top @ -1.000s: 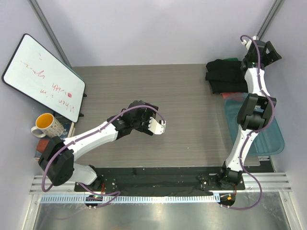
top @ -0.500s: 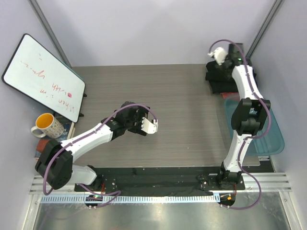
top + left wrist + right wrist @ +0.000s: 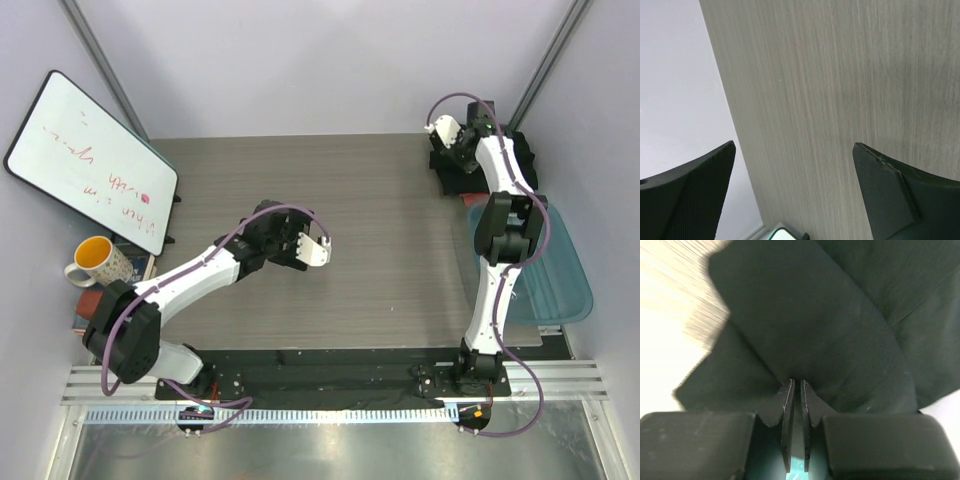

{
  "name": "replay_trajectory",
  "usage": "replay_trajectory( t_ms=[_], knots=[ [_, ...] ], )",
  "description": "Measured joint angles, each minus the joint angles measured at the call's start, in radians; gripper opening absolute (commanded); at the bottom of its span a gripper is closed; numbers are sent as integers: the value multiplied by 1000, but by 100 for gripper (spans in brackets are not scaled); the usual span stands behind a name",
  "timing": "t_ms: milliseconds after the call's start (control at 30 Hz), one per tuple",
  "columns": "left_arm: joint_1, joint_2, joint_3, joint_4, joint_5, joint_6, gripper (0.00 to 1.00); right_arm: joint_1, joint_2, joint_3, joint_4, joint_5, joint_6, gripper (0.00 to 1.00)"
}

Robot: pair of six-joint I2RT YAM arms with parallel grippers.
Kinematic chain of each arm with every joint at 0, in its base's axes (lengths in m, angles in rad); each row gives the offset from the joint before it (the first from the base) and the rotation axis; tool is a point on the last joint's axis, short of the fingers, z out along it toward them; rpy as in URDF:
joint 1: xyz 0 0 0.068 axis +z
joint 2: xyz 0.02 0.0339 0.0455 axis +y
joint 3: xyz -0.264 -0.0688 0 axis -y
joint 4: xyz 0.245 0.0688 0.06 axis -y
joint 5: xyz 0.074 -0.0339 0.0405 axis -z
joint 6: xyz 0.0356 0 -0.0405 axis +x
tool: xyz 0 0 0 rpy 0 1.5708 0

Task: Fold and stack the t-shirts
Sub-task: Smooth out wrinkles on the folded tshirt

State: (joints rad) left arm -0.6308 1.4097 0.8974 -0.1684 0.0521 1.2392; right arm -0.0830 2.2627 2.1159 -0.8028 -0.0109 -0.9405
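Right gripper (image 3: 797, 382) nearly closed, pinching a fold of the black soft-cloth t-shirt (image 3: 805, 315) | shirt lies at far right corner of grey wood-grain tabletop (image 3: 390, 220) | left gripper (image 3: 318, 250) wide open, empty, well apart

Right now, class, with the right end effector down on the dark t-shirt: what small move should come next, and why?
Probably lift the right end effector slightly and draw it toward the middle of the grey wood-grain table. Its fingers look closed on a fold of the black cloth t-shirt, and the open left end effector hovers over that middle, placed to help spread it.
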Motion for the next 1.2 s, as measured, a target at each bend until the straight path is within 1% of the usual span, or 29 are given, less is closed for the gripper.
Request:
replay_trajectory(
  t_ms=[200,333,467,633,700,767,833,1100,1200],
  knots=[
    [8,7,21,-3,-22,5,100,-23,29,8,4,-25,-7,13],
    [14,41,40,-5,-26,9,100,-16,29,5,37,3,-15,11],
    [16,81,64,-5,-26,11,100,-10,25,-62,190,64,-27,5],
    [18,119,92,-3,-24,19,100,-1,24,-121,374,122,-55,2],
    [21,130,101,-3,-21,23,100,-2,25,-126,458,147,-68,2],
    [24,135,106,-2,-17,25,100,-5,29,-127,550,172,-77,5],
    [27,140,111,-2,-12,26,100,-6,36,-126,626,192,-80,6],
    [37,169,124,-1,3,26,100,-3,100,-86,856,272,-150,5],
    [39,178,131,-1,8,26,100,1,133,-59,893,304,-154,5]
  ],
)
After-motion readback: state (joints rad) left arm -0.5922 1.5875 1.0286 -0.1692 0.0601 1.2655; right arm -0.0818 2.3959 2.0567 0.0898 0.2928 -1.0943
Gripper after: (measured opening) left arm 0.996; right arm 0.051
